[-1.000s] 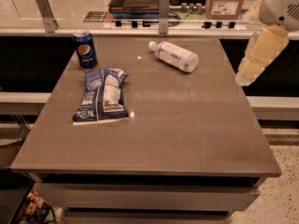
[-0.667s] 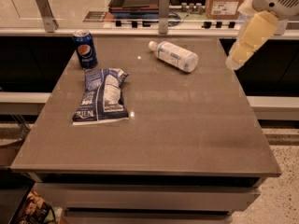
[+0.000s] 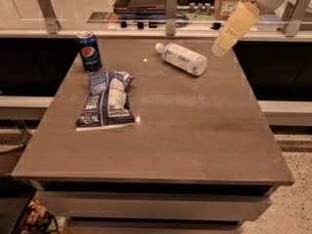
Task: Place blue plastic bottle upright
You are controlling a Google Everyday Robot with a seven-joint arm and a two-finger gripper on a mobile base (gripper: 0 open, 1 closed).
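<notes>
The blue plastic bottle (image 3: 184, 58) lies on its side at the back middle of the brown table (image 3: 195, 130), its white cap pointing back-left. My gripper (image 3: 220, 48), cream-coloured and pointing down-left, hangs in the air just right of the bottle's base, at the table's back right. It holds nothing that I can see and is apart from the bottle.
A dark blue Pepsi can (image 3: 89, 51) stands upright at the back left. A blue-and-white crinkled snack bag (image 3: 107, 101) lies flat in front of it. Behind the table runs a counter with metal posts (image 3: 171, 12) and a glass rail.
My gripper has moved left and toward the back, from beyond the table's right edge to just beside the bottle. The bottle, can and bag have not moved.
</notes>
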